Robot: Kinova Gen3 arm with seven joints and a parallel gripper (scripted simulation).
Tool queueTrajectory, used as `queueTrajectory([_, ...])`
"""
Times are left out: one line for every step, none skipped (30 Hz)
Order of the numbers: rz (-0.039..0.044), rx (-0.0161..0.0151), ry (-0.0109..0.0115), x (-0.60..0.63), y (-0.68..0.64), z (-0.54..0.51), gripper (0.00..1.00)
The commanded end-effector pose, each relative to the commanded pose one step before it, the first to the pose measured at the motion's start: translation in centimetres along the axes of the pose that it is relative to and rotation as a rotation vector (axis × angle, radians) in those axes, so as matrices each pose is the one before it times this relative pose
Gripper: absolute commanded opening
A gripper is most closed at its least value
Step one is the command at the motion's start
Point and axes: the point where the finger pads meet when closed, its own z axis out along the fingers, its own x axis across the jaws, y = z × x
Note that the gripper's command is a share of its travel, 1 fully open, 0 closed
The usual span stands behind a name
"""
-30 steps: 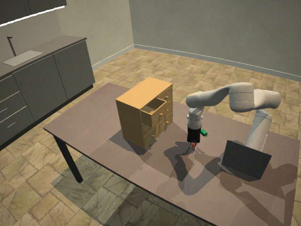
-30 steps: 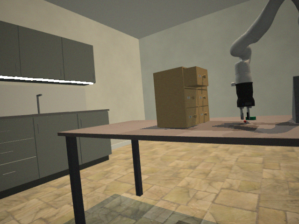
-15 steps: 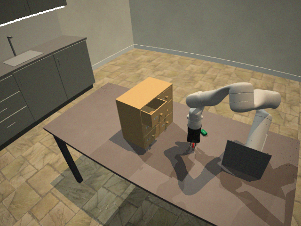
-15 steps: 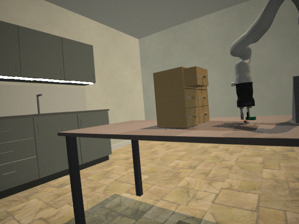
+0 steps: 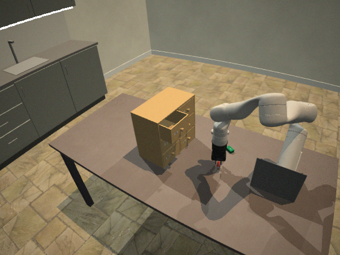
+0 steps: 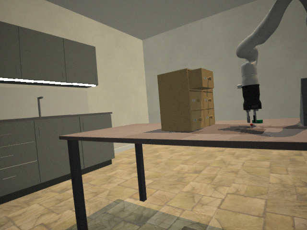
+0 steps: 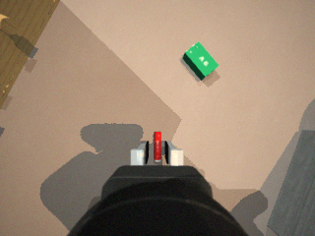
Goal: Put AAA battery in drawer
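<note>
Hovering above one small red cylindrical battery (image 5: 218,163) (image 6: 252,124) (image 7: 157,146), the black two-finger gripper (image 5: 218,167) (image 6: 251,121) (image 7: 157,148) has its fingers spread

There is one battery, one green rectangular block (image 5: 230,149) (image 6: 259,121) (image 7: 200,61) with white marks, and one light-brown wooden chest (image 5: 149,137) (image 6: 174,104) (image 7: 25,20), all on one brownish table (image 5: 95,142) (image 6: 148,133) (image 7: 246,123). The chest has six drawers, in two columns of three. One of them, the wooden top drawer (image 5: 171,133) (image 6: 202,79) nearest to the camera, stands pulled out; the other five look pushed in. Its label is too small to read.

The battery lies on its side on the table, below the two fingertips. From the wrist view it appears in the gap between them, its length running along the finger faces, with a space at each side. So the gripper is pinching nothing. The block is near the gripper, and the chest is well apart from it.
</note>
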Motion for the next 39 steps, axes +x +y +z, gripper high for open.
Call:
queueTrajectory([0.00205,0.00335,-0.00393,-0.100,-0.231,-0.079,0.54])
queueTrajectory([0.00000,0.00000,0.00000,0.000,0.000,0.000,0.54])
queueTrajectory([0.00000,0.00000,0.00000,0.000,0.000,0.000,0.54])
queueTrajectory([0.00000,0.00000,0.00000,0.000,0.000,0.000,0.54])
queueTrajectory([0.00000,0.00000,0.00000,0.000,0.000,0.000,0.54])
queueTrajectory([0.00000,0.00000,0.00000,0.000,0.000,0.000,0.54])
queueTrajectory([0.00000,0.00000,0.00000,0.000,0.000,0.003,0.54])
queueTrajectory([0.00000,0.00000,0.00000,0.000,0.000,0.017,0.54])
queueTrajectory([0.00001,0.00001,0.00000,-0.001,0.000,0.040,0.54])
queueTrajectory([0.00001,0.00001,0.00000,-0.001,-0.001,0.069,0.54])
queueTrajectory([0.00000,0.00000,0.00000,0.000,0.000,0.000,0.54])
queueTrajectory([0.00000,0.00000,0.00000,0.000,0.000,0.000,0.54])
queueTrajectory([0.00002,0.00001,0.00000,-0.001,-0.001,0.099,0.54])
queueTrajectory([0.00002,0.00001,0.00000,-0.001,-0.001,0.127,0.54])
queueTrajectory([0.00002,0.00002,0.00000,-0.001,-0.001,0.150,0.54])
queueTrajectory([0.00003,0.00002,-0.00001,-0.002,-0.002,0.168,0.54])
queueTrajectory([0.00002,0.00002,0.00000,-0.001,-0.001,0.176,0.54])
queueTrajectory([0.00003,0.00003,-0.00001,-0.002,-0.002,0.178,0.54])
queueTrajectory([0.00002,0.00002,0.00000,-0.001,-0.001,0.169,0.54])
queueTrajectory([0.00002,0.00002,0.00000,-0.001,-0.001,0.153,0.54])
queueTrajectory([0.00002,0.00002,0.00000,-0.002,-0.001,0.130,0.54])
queueTrajectory([0.00001,0.00001,0.00000,-0.001,-0.001,0.102,0.54])
queueTrajectory([0.00001,0.00001,0.00000,0.000,-0.001,0.071,0.54])
queueTrajectory([0.00001,0.00000,0.00000,0.000,0.000,0.042,0.54])
queueTrajectory([0.00000,0.00000,0.00000,0.000,0.000,0.017,0.54])
queueTrajectory([0.00000,0.00000,0.00000,0.000,0.000,0.003,0.54])
queueTrajectory([0.00000,0.00000,0.00000,0.000,0.000,0.000,0.54])
queueTrajectory([0.00000,0.00000,0.00000,0.000,0.000,0.000,0.54])
queueTrajectory([0.00000,0.00000,0.00000,0.000,0.000,0.000,0.54])
queueTrajectory([0.00000,0.00000,0.00000,0.000,0.000,0.000,0.54])
queueTrajectory([0.00000,0.00000,0.00000,0.000,0.000,0.000,0.54])
queueTrajectory([0.00000,0.00000,0.00000,0.000,0.000,0.000,0.54])
queueTrajectory([0.00000,0.00000,0.00000,0.000,0.000,0.000,0.54])
queueTrajectory([0.00000,0.00000,0.00000,0.000,0.000,0.000,0.54])
queueTrajectory([0.00000,0.00000,0.00000,0.000,0.000,0.000,0.54])
queueTrajectory([0.00000,0.00000,0.00000,0.000,0.000,0.000,0.54])
queueTrajectory([0.00000,0.00000,0.00000,0.000,0.000,0.000,0.54])
queueTrajectory([0.00000,0.00000,0.00000,0.000,0.000,0.000,0.54])
queueTrajectory([0.00000,0.00000,0.00000,0.000,0.000,0.000,0.54])
